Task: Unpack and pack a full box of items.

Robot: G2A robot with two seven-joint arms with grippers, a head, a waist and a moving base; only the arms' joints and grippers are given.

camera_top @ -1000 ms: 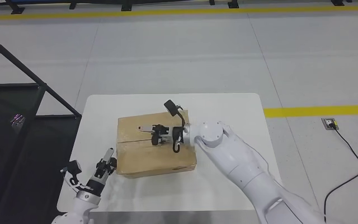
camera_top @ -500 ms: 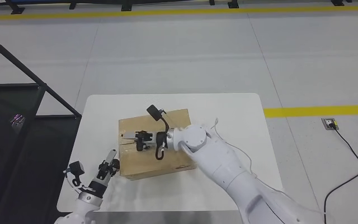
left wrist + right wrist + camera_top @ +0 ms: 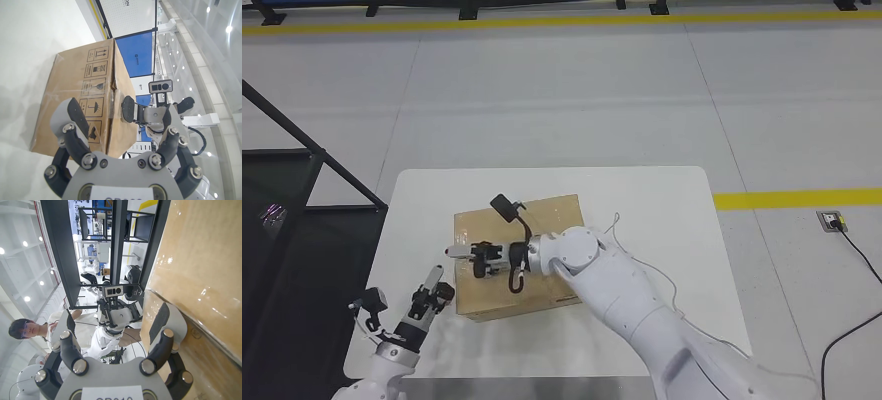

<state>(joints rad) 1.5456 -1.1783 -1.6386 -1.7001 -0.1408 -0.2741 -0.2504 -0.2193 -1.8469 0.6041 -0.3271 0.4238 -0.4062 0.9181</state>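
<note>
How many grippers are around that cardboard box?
2. The right gripper is over the left edge of the box; the left gripper is beside its near corner.

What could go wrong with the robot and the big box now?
The right tool is open at the end of the box, close to the open left tool, so they might bump. It could also slip on the tape and shove the box sideways.

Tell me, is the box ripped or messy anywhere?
Yes. The box has a small rip on its top edge where the flaps meet, and the clear tape there is wrinkled. It also sits a bit crooked on the table. Nothing has spilled.
</note>
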